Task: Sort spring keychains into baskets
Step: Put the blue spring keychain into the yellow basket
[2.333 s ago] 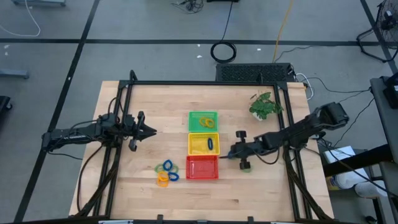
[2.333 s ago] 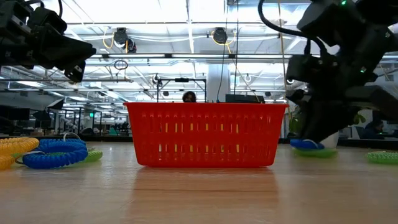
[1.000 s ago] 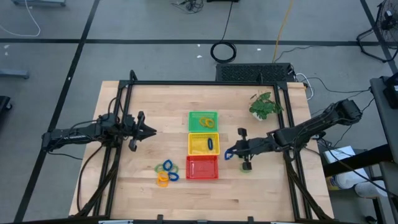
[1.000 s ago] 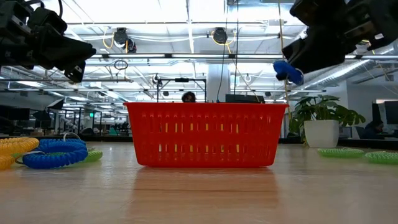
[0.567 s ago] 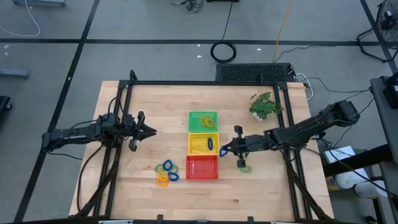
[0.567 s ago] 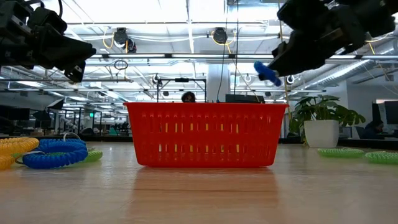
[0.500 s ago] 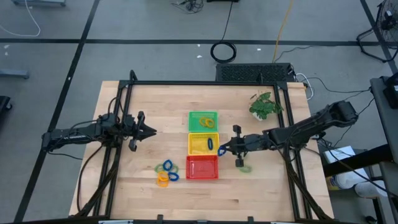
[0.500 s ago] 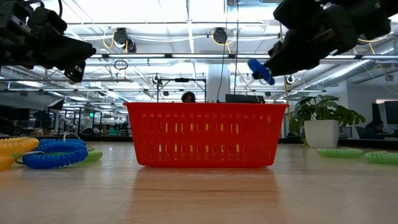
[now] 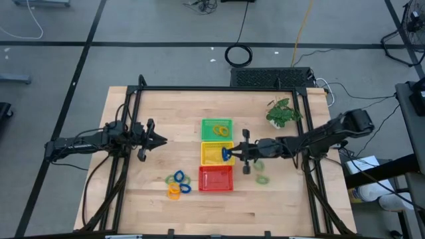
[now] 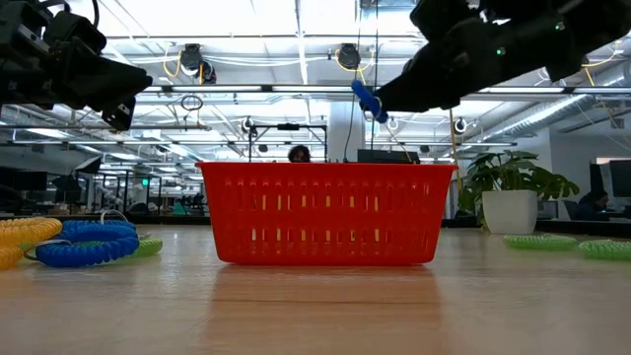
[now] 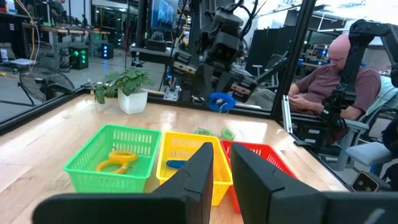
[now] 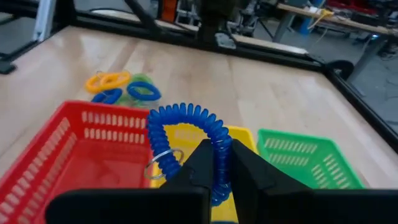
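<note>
Three baskets stand in a row mid-table: green (image 9: 208, 123) farthest, yellow (image 9: 208, 159), and red (image 9: 216, 179) nearest. Two orange-yellow spring keychains lie in the green one and a blue one (image 11: 177, 163) in the yellow one. My right gripper (image 9: 230, 154) is shut on a blue keychain (image 12: 186, 134) over the yellow basket's right rim. Loose blue, yellow and green keychains (image 9: 178, 183) lie left of the red basket, and green ones (image 9: 263, 179) lie to its right. My left gripper (image 9: 163, 140) hovers slightly open left of the baskets, with nothing in it. My right gripper pinches one stretch of the blue keychain's coil (image 12: 219, 163) between its two fingers. The fingers come nearly level from the table's right. The coiled ring stands out past the fingertips, lifted clear above the yellow basket, with a small metal ring (image 12: 163, 163) hanging from it.
A potted plant (image 9: 283, 113) stands at the far right of the table. Black frame rails (image 9: 219, 89) run along the table's edges. A large black cable coil (image 9: 238, 55) lies on the floor beyond. A person (image 11: 329, 81) sits beyond the table's right side.
My right gripper has carried the blue keychain toward the table's left and slightly toward its far edge, from beside the red basket's right side to above the yellow basket's right rim. It has tipped upward. The keychain stays lifted clear.
</note>
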